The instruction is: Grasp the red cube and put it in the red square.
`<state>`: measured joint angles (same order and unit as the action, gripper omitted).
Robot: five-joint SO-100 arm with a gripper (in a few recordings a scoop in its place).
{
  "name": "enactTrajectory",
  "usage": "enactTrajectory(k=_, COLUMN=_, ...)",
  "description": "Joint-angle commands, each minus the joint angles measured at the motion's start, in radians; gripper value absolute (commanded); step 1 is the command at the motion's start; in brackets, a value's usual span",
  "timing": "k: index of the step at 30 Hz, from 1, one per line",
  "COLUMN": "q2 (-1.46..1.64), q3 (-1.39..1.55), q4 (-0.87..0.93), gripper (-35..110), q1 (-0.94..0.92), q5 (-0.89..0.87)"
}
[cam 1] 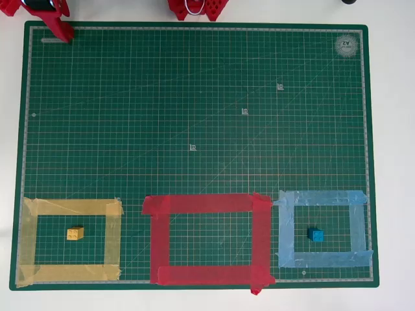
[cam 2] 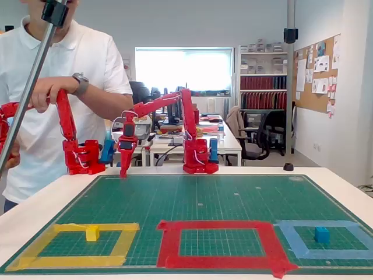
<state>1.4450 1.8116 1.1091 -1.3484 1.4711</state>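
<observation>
The red square (cam 1: 206,204) (cam 2: 169,242) is a wide red tape frame at the mat's front middle, and its inside is bare. The red cube is out of view. My red gripper (cam 1: 65,34) (cam 2: 123,170) hangs at the mat's far left corner, its fingers pointing down just above the surface. The fingers are about half open, but red on red hides whether anything sits between them.
A yellow tape frame (cam 1: 71,207) (cam 2: 125,242) at the front left holds a yellow cube (cam 1: 75,233) (cam 2: 92,233). A light-blue frame (cam 1: 321,198) (cam 2: 294,239) at the front right holds a blue cube (cam 1: 316,235) (cam 2: 322,234). A person stands behind the table's left.
</observation>
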Motion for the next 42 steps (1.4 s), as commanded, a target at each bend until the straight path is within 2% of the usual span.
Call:
enactTrajectory(k=1, q2=0.014, q3=-0.017, q4=-0.028, gripper=24, q1=-0.006, q5=-0.002)
enactTrajectory(k=42, q2=-0.037, q3=-0.006, q4=-0.104, gripper=24, q1=0.043, q5=0.000)
